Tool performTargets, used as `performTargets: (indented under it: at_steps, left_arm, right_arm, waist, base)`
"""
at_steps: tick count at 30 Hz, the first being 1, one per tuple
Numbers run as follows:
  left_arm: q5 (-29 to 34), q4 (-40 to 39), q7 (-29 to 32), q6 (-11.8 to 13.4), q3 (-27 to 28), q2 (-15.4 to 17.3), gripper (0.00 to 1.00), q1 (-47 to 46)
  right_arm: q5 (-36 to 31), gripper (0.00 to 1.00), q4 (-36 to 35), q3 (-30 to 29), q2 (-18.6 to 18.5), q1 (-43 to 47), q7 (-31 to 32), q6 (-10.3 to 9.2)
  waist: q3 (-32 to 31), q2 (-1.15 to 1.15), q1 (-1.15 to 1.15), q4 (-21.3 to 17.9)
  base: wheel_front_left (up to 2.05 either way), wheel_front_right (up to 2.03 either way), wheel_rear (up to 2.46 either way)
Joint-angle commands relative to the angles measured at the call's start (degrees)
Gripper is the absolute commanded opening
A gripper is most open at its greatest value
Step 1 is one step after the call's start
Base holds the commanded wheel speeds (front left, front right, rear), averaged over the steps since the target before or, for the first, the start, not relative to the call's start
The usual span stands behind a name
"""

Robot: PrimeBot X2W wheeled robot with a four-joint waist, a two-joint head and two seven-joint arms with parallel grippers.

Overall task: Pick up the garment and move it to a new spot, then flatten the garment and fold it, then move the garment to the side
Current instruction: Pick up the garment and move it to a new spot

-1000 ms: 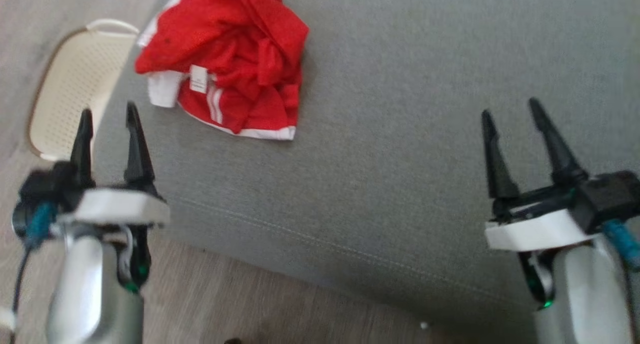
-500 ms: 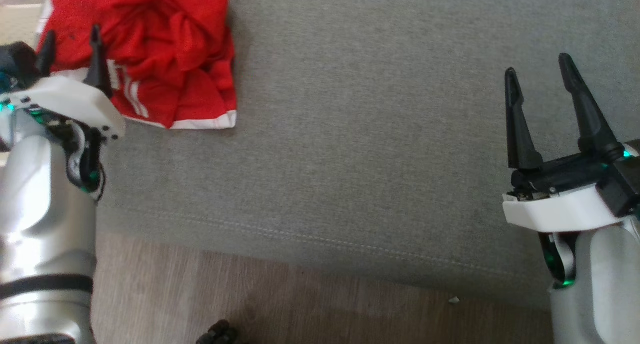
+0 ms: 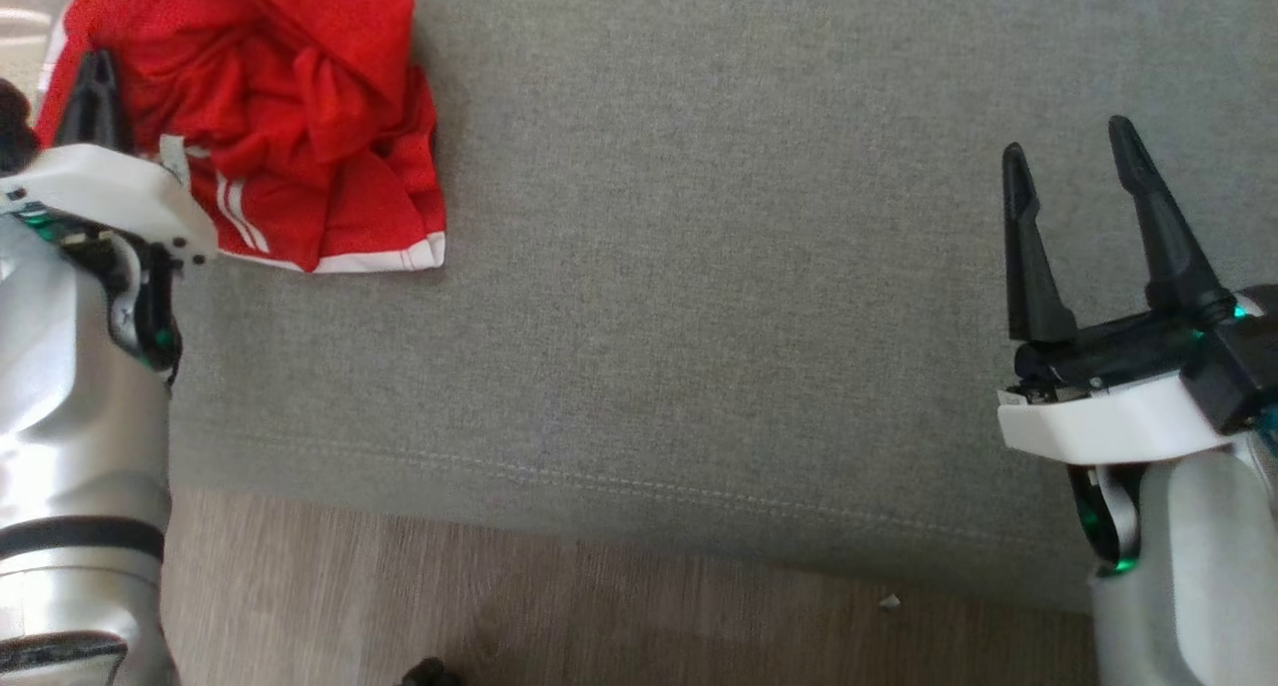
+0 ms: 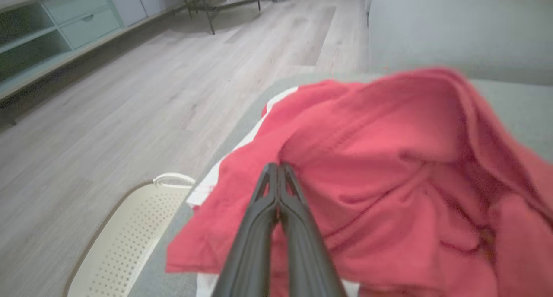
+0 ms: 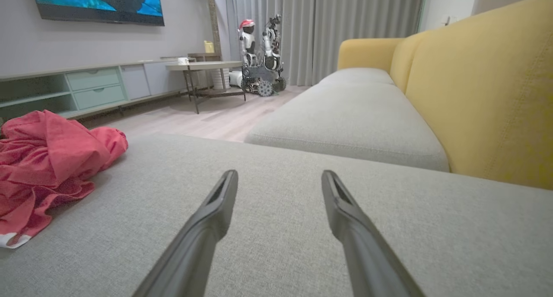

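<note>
The garment (image 3: 290, 117) is a crumpled red shirt with white trim, lying at the far left of the grey sofa cushion (image 3: 699, 267). My left gripper (image 3: 95, 72) sits on the garment's left part. In the left wrist view its fingers are pressed together, and the left gripper (image 4: 276, 167) pinches a raised fold of the garment (image 4: 389, 167). My right gripper (image 3: 1066, 137) hovers open over bare cushion far to the right, nothing between its fingers. The right wrist view shows the right gripper (image 5: 280, 174) with the garment (image 5: 47, 154) well off to its left.
A cream perforated basket (image 4: 129, 236) stands on the wood floor (image 3: 499, 606) beside the cushion's left end. A yellow sofa back (image 5: 475, 94) runs along the right. Another cushion, a side table and a second robot (image 5: 259, 50) lie farther off.
The head camera has shifted. My left gripper reached forward onto the garment and closed from open to shut. The right gripper stayed open in much the same place.
</note>
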Motion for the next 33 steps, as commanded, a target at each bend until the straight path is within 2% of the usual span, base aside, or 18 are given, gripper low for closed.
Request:
performTargets:
  at_steps: [1, 8, 9, 10, 13, 20, 25, 33]
  left_arm:
    - [-0.79, -2.35, -1.65, 0.56, 2.27, 3.52, 0.00, -1.61]
    - [-2.26, -12.32, -2.89, 1.52, 5.66, 3.91, 0.00, -0.10]
    - [-2.23, -15.60, -2.90, 1.70, 6.43, 3.93, 0.00, 0.53]
    - [-2.17, -22.10, -2.91, 1.98, 8.05, 3.69, 0.00, 2.07]
    - [-1.92, -31.46, -2.92, 1.63, 10.28, 3.14, 0.00, 4.16]
    - [-0.36, -47.41, -2.93, -0.32, 12.22, 1.00, 0.00, 5.76]
    - [-0.21, -52.01, -2.93, -1.72, 11.21, -1.15, 0.00, 4.82]
    - [0.46, -52.23, -2.94, -3.01, 7.08, -3.27, 0.00, 3.80]
  right_arm:
    - [0.35, 1.00, -1.23, 1.33, 0.97, -0.68, -0.76, 0.41]
    - [0.80, 1.00, 1.50, 1.77, 1.83, -0.51, -2.19, 0.41]
    - [0.90, 1.00, 1.90, 1.89, 1.99, -0.49, -2.43, 0.41]
    - [1.16, 1.00, 2.72, 2.03, 2.30, -0.45, -2.91, 0.41]
    - [1.59, 1.00, 4.16, 2.33, 2.63, -0.51, -3.65, 0.41]
    - [3.62, 1.00, 6.31, 2.29, 2.97, -1.20, -5.21, 0.41]
    - [5.50, 1.00, 7.02, 2.32, 2.99, -1.75, -5.83, 0.41]
    - [6.50, 1.00, 6.09, 2.77, 3.00, -3.05, -6.17, 0.41]
  waist:
    - [-1.64, 0.00, 0.00, 0.15]
    - [-6.41, 0.00, 0.00, 0.09]
    - [-7.15, 0.00, 0.00, -0.03]
    - [-8.62, 0.00, 0.00, -0.36]
    - [-10.81, 0.00, 0.00, -1.24]
    - [-14.62, 0.00, 0.00, -5.11]
    - [-16.27, 0.00, 0.00, -9.19]
    - [-16.23, 0.00, 0.00, -17.21]
  base:
    - [0.00, 0.00, 0.00]
    - [0.00, 0.00, 0.00]
    - [0.00, 0.00, 0.00]
    - [0.00, 0.00, 0.00]
    - [0.00, 0.00, 0.00]
    - [0.00, 0.00, 0.00]
    - [0.00, 0.00, 0.00]
    - [0.00, 0.00, 0.00]
